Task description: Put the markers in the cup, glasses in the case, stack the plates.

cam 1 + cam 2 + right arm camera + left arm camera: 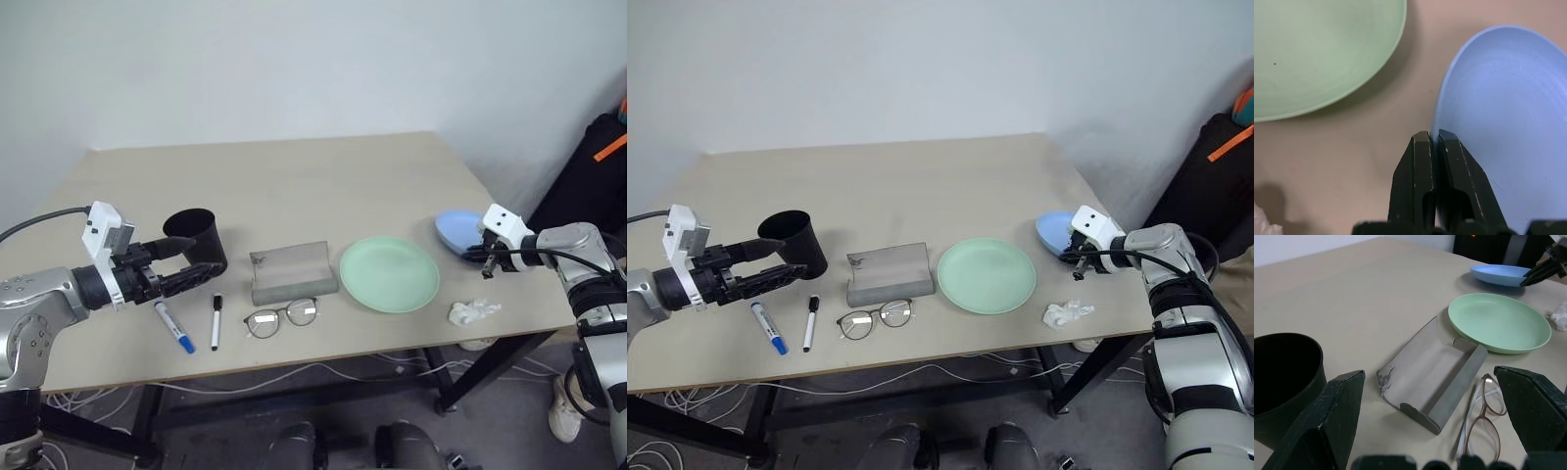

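At the table's left, the left gripper hangs with its two fingers spread wide and nothing between them, one finger crossing in front of the cup. The cup stands upright and its dark inside shows no contents. In front of it lie the two markers apart from each other: the blue marker slanted, the black marker nearly straight toward the table's front edge.

Next comes the case, lying open like a trough with nothing in it; a scuffed patch marks its back left corner. The glasses rest on the table just in front of it, lenses toward the front edge, outside the case; in the left wrist view they are cut off at the frame's edge.

The green plate sits flat and bare, just right of the case. Further right, the blue plate is tilted, its right rim raised off the table. The right gripper has its fingers clenched on that rim, pinching it thin between them; the arm hides part of the plate.

A crumpled tissue lies near the front right corner
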Tool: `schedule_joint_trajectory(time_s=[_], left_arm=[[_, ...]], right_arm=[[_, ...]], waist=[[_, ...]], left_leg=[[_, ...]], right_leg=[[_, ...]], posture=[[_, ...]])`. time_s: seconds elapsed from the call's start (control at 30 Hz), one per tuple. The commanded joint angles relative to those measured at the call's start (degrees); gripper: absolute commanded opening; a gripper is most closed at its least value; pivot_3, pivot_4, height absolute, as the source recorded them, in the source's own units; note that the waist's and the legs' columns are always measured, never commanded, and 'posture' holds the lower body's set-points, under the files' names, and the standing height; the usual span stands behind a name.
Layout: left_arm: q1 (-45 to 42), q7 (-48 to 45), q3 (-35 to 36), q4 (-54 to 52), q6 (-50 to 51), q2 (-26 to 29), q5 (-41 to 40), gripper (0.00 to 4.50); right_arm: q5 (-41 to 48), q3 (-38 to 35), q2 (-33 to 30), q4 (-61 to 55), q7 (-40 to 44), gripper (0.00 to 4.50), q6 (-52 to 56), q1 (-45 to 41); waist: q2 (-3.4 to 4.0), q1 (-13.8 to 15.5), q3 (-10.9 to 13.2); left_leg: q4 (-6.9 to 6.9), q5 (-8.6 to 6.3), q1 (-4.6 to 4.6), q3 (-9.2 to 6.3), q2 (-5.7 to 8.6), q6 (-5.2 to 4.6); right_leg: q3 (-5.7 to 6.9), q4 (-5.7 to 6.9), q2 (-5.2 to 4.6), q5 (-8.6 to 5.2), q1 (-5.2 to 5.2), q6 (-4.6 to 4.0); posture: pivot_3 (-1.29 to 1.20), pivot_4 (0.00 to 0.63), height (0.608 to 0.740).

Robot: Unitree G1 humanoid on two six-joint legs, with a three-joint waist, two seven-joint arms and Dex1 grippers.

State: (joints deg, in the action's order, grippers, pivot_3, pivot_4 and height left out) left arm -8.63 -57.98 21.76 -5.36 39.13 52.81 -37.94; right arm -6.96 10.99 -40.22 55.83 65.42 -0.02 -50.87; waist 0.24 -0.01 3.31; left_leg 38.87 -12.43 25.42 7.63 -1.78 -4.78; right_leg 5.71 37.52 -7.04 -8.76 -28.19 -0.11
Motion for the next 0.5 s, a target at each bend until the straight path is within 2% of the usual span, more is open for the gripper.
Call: schedule_joint_trajectory(time_s=[0.03,0.27,0.5], left_arm=[[-1.46,-0.02,0.98,-0.22,-1.31,0.23,-0.01,4.50],[-1.92,-0.01,0.72,0.45,-1.76,0.15,0.28,4.50],[-1.46,-0.02,0.98,0.01,-1.37,0.26,0.03,4.50]], right_arm=[[0.68,-0.04,-0.49,-7.32,3.14,0.04,-3.51,-1.67],[1.41,2.24,0.33,-21.40,9.37,0.04,-6.23,0.58],[2.84,5.43,0.85,-34.32,14.69,0.04,-9.57,5.77]], waist=[[0.14,-0.04,0.08],[0.12,-1.16,0.10],[0.10,-1.06,0.11]], left_leg=[[0.00,0.08,0.07,-0.03,-0.03,0.20],[0.15,0.14,0.09,-0.24,-0.69,0.41],[0.29,0.14,0.10,-0.31,-0.86,0.40]], right_leg=[[0.06,-0.15,0.03,-0.01,-0.14,-0.01],[1.34,-0.90,0.09,0.04,0.37,0.05],[1.58,-0.97,0.09,0.04,0.55,0.05]], posture=[[0.00,0.000,0.701],[0.00,0.000,0.701],[0.00,0.000,0.701]])
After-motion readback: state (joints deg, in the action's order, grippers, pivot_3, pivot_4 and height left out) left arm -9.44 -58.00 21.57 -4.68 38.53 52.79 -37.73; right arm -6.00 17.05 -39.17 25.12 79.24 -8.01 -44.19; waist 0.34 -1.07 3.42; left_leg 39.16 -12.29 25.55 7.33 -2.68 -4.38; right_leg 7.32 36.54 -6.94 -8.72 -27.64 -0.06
